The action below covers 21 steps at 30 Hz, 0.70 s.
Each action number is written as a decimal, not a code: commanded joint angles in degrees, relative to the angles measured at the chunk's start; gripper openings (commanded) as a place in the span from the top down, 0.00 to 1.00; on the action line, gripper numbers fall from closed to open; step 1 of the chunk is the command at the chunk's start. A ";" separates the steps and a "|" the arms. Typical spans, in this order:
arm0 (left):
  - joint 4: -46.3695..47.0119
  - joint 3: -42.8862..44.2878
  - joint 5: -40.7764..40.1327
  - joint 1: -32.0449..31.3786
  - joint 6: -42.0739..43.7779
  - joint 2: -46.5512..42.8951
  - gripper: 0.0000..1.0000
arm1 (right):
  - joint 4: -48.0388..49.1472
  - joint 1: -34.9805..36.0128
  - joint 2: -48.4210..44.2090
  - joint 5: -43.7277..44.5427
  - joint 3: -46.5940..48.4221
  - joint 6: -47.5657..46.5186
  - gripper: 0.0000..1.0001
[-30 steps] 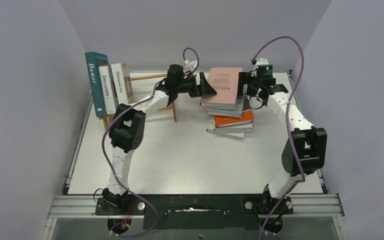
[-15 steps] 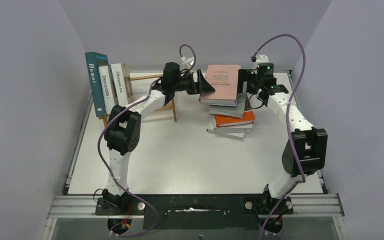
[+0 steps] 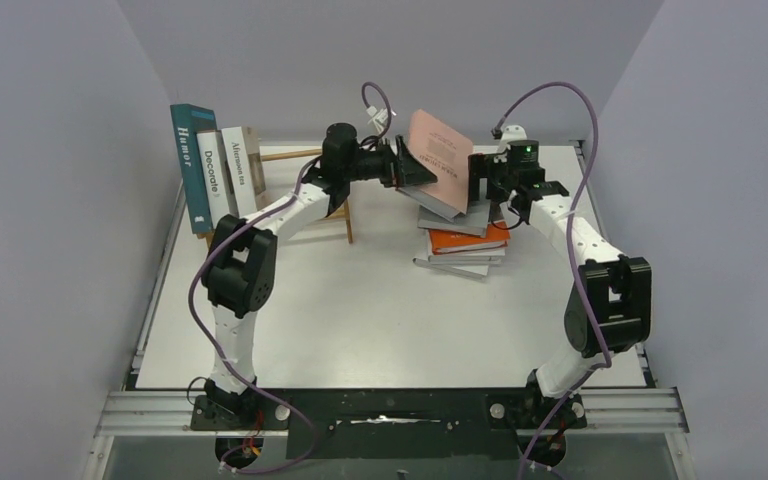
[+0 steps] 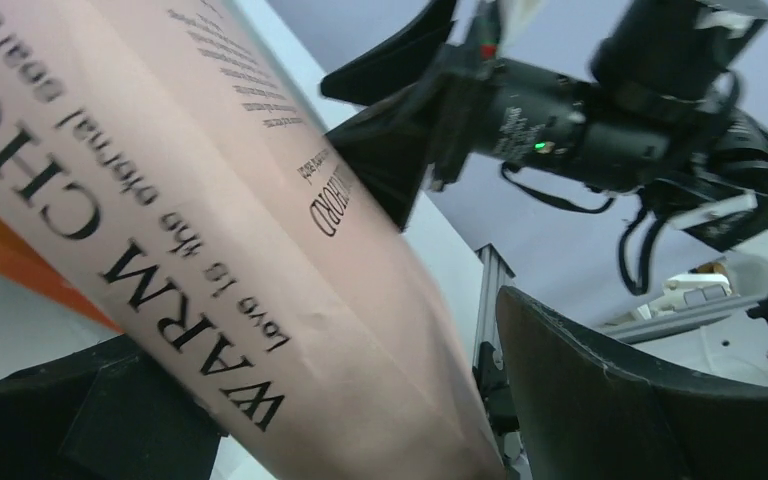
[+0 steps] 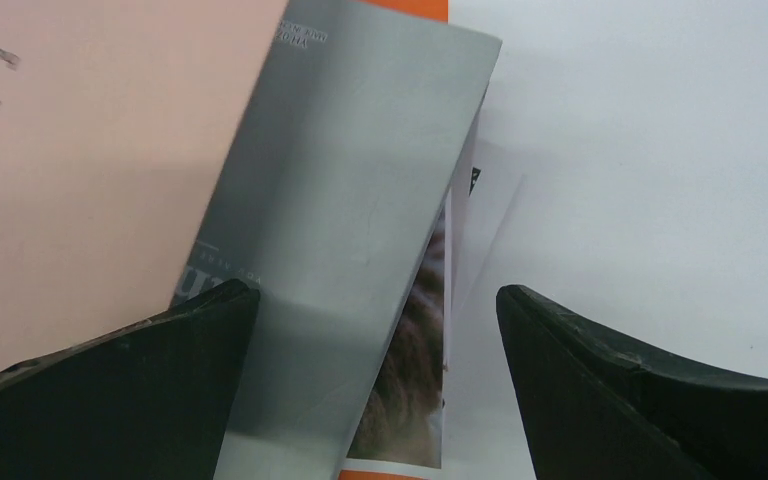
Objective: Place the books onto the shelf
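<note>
The white table (image 3: 360, 310) carries a small wooden slat shelf (image 3: 290, 154) at its far left, with three books (image 3: 215, 175) standing upright in it. A stack of books (image 3: 465, 242) lies flat at far centre-right.

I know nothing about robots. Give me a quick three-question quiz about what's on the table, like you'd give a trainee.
1. True or false: the pink book lies flat on the stack.
2. How many books stand on the shelf?
3. Which book is leftmost on the shelf? A) teal Humor B) the pink book C) a black one
Key: 1 false, it is tilted; 2 three; 3 A.
</note>
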 commanded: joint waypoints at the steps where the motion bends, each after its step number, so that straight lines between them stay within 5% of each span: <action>1: 10.11 1.55 7.44 -2.78 -2.86 -5.11 0.11 | 4.80 2.36 -1.97 -3.93 0.14 0.48 0.02; 12: 9.32 1.05 7.70 -2.88 -2.43 -4.78 0.12 | 5.47 2.54 -3.28 -2.62 -1.04 0.29 0.02; 21: 2.89 1.04 5.98 -2.61 2.00 -5.49 0.27 | 5.92 2.50 -5.43 -1.19 -1.86 0.54 0.02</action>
